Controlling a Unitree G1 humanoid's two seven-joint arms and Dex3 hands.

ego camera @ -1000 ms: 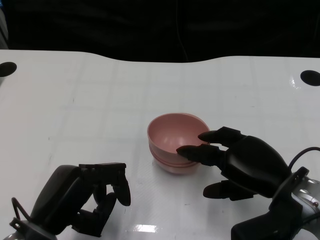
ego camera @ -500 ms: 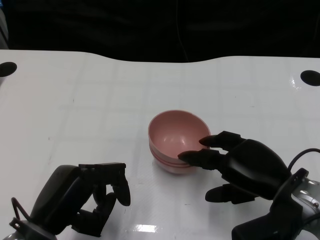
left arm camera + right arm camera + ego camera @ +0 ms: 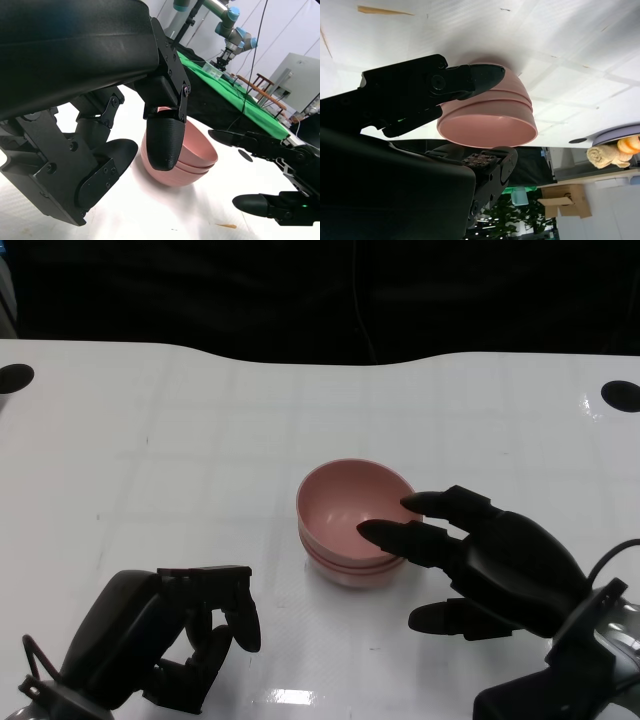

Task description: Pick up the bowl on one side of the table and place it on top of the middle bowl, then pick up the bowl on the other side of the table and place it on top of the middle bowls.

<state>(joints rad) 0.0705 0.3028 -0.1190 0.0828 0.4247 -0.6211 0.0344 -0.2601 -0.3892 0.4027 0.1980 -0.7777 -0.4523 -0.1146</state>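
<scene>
A stack of pink bowls (image 3: 355,522) sits near the middle of the white tabletop (image 3: 200,440), nested one in another (the right wrist view shows three rims banded down the side, though the lowest is partly hidden behind a finger); the stack stands upright and level.

The right hand (image 3: 478,562) lies at about four o'clock from the stack, its fingers (image 3: 400,536) spread and reaching over the near rim; it holds nothing, and whether a fingertip touches the rim I cannot tell from the head view. Its thumb (image 3: 440,619) lies apart from the fingers, held above the tabletop and clear of the bowls.

The left hand (image 3: 190,635) sits at about seven o'clock from the stack, well apart from it; its fingers are curled inward with nothing between them; in the left wrist view a black fingertip (image 3: 162,142) stands in front of the stack and hides part of its side.

Two dark round holes mark the tabletop, one (image 3: 14,377) at ten o'clock from the bowls and one (image 3: 620,394) at two o'clock, both near the edges. Beyond the far edge lies darkness in the head view; the left wrist view shows a green-covered table (image 3: 225,90) and a grey robot arm (image 3: 227,27) behind it.
</scene>
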